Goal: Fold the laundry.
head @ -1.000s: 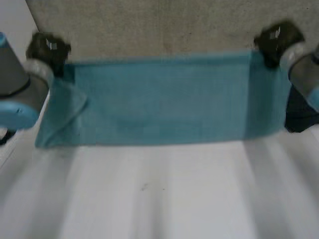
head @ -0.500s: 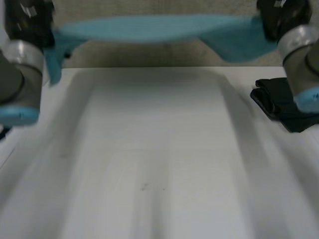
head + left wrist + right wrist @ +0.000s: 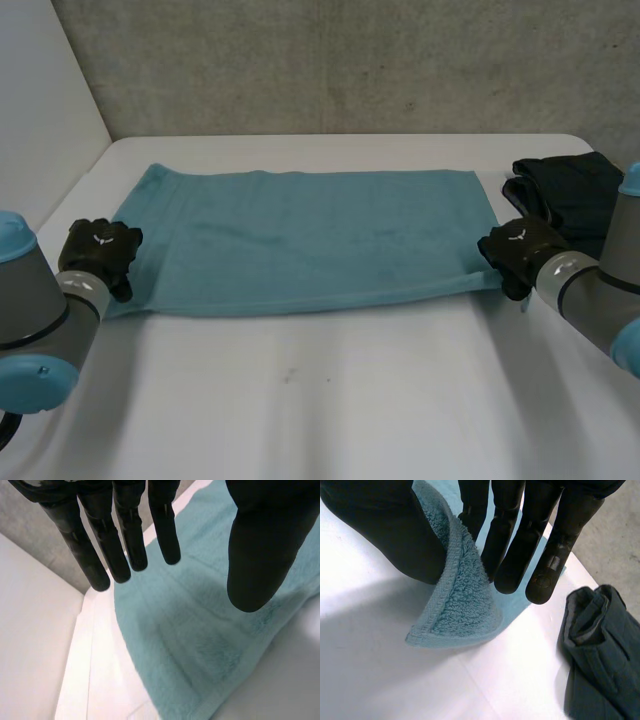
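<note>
Towel (image 3: 300, 235) came down. Half a second back it was stretched in the air between my hands, and now it lay flat on the table (image 3: 320, 400), long side running across. Both arms dropped with it.

Left hand (image 3: 98, 250) was at the near left corner. Its fingers (image 3: 122, 545) were straight and held wide of the thumb (image 3: 260, 555), with nothing between them. The towel was just below, not gripped.

Right hand (image 3: 515, 250) was at the near right corner. That corner (image 3: 462, 605) stood up off the table, pinched between thumb and fingers — so this side hadn't let go.

The dark folded garment (image 3: 570, 195) sat close beside my right hand, past the towel's right end. I couldn't see it touching the towel.

Step, as I read it: the lay-out was basically done and the first fold hadn't started. The towel looked smooth, with one slight ripple along the near edge.

For the next move I'd guess the left needs a fresh pinch on its corner to match the right. Then both near corners lift evenly and go over to the far edge — square, or the edges won't line up. The right also has to stay clear of the dark garment.
</note>
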